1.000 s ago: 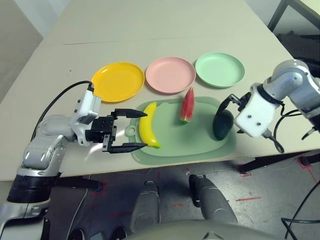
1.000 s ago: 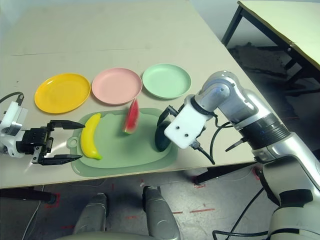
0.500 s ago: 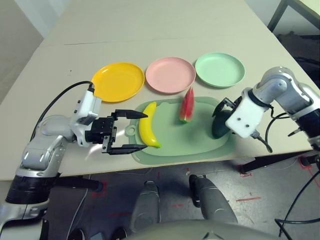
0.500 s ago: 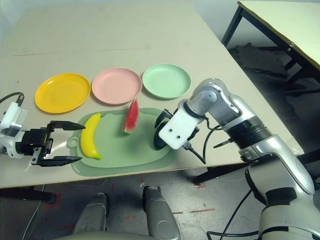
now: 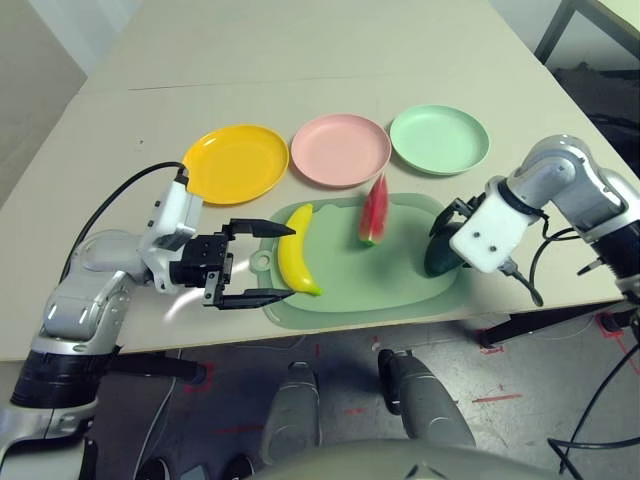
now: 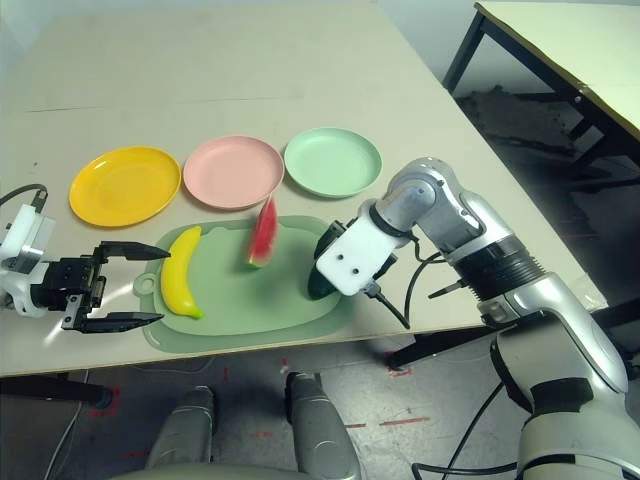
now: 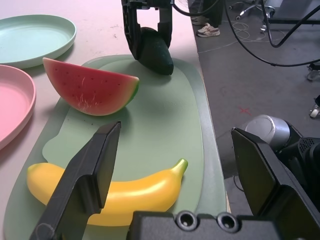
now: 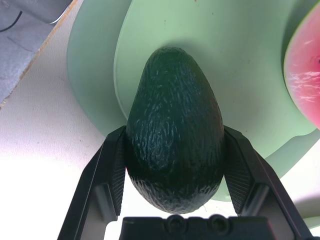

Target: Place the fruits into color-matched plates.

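Left eye view, table: pale tabletop (image 5: 300,60) carrying everything; both grippers work at its near edge.
Cutting mat: large pale green rounded mat (image 5: 400,280) lying between the two grippers, serving as the staging surface for all three fruits.
Plates: round shallow yellow plastic plate (image 5: 235,162), pink plate (image 5: 340,148) and mint green plate (image 5: 440,138), in a row beyond the mat, all without fruit; the mint one lies beyond the right gripper, judged the avocado's target.
Right gripper: black two-fingered claw (image 8: 172,165) with one finger against each flank of the avocado, apparently gripping it for a lift.
Left gripper: black claw (image 5: 262,262) spread wide, holding nothing, pointing at the banana just ahead, likely poised to take it.
Banana: curved glossy yellow toy (image 7: 115,192), lying flat.
Watermelon: red wedge, green rind (image 7: 90,86), standing on its rind between the grippers.
Avocado: dark green pebbled oval (image 8: 174,127), resting on the mat's edge.
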Available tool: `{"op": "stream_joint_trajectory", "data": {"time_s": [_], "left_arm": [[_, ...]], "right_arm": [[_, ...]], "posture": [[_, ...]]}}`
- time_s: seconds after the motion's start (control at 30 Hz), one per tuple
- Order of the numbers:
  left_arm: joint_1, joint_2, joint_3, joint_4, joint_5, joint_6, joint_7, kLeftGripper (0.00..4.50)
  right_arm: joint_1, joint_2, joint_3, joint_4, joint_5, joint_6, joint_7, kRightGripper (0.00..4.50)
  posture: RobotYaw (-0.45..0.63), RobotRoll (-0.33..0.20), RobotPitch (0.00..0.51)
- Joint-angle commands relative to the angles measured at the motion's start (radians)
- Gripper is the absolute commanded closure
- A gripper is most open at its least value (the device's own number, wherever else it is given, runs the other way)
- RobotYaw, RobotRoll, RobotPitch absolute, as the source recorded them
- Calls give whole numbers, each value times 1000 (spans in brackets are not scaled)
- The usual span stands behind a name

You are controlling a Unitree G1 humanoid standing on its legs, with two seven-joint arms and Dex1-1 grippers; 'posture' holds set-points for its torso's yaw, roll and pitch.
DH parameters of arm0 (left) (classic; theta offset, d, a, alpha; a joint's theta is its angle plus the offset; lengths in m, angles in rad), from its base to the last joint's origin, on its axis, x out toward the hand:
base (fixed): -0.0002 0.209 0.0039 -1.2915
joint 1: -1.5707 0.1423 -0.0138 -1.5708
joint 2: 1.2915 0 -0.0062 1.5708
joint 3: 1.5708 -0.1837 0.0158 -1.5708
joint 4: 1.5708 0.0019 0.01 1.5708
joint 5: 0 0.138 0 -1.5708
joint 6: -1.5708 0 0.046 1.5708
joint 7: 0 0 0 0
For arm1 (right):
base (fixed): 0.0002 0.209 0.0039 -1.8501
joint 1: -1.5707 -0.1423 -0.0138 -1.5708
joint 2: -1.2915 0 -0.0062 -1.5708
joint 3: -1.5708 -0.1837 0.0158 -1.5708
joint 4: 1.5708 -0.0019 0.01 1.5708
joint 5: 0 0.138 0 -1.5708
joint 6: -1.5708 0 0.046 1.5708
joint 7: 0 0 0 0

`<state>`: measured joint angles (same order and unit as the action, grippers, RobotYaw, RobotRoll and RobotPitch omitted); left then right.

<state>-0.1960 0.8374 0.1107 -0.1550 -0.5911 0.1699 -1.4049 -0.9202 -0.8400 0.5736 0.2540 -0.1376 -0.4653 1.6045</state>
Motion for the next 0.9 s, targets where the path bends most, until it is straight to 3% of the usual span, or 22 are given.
{"op": "stream_joint_trajectory", "data": {"time_s": [0.03,0.27,0.47,0.6,0.77,0.9], "left_arm": [[12,10,2,3,16,-12,-8,0],[11,3,8,8,13,-7,3,0],[10,-3,18,2,25,29,89,0],[-20,-31,24,-16,14,72,186,0],[-51,-90,25,-76,-30,196,329,0],[-66,-99,19,-92,-17,224,366,0]], "right_arm": [[13,2,-13,-16,-6,19,10,1540],[5,-28,2,-69,68,110,10,1540],[-94,-33,8,-63,155,270,10,1540],[-243,73,-38,203,63,264,-31,1540],[-397,211,-81,618,-36,199,-276,1540],[-448,277,-84,850,-124,150,-486,1540]], "posture": [[-76,0,173],[-81,0,175],[-74,0,172],[-70,0,172],[-64,0,174],[-62,0,174]]}}
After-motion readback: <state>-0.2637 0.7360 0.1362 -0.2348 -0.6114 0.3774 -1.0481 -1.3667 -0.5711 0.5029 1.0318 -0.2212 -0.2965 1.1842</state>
